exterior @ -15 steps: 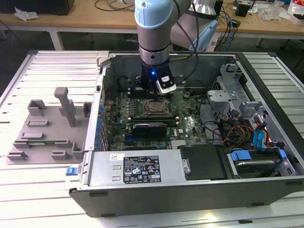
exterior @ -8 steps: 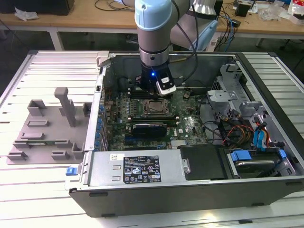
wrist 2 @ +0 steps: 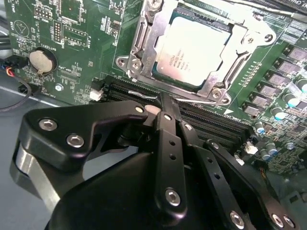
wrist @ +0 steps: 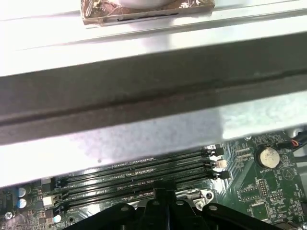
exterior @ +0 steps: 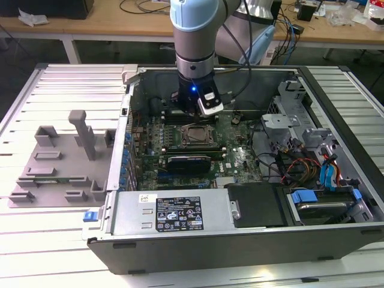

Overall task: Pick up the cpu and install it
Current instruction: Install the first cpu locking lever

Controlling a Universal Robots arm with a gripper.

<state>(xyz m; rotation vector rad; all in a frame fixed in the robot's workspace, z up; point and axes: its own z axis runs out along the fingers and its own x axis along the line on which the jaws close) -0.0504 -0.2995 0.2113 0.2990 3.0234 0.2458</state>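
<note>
Cpu [wrist 2: 195, 51], a flat square chip with a silvery-white top and thin dark rim, sits seated in the metal-framed socket [wrist 2: 144, 36] on the green motherboard [wrist 2: 72, 28]. Gripper [wrist 2: 165, 103] hangs just beside the socket over the black memory slots [wrist: 139, 175], fingers pressed together on nothing.

The cpu [wrist 2: 194, 52] has a silvery-white top with a thin dark rim, inside a grey metal socket frame [wrist 2: 144, 45]; the motherboard [wrist 2: 81, 38] is green. The tool [wrist 2: 165, 122] is black; the arm [exterior: 195, 24] is pale blue; the computer case [exterior: 240, 243] is dark grey.
</note>
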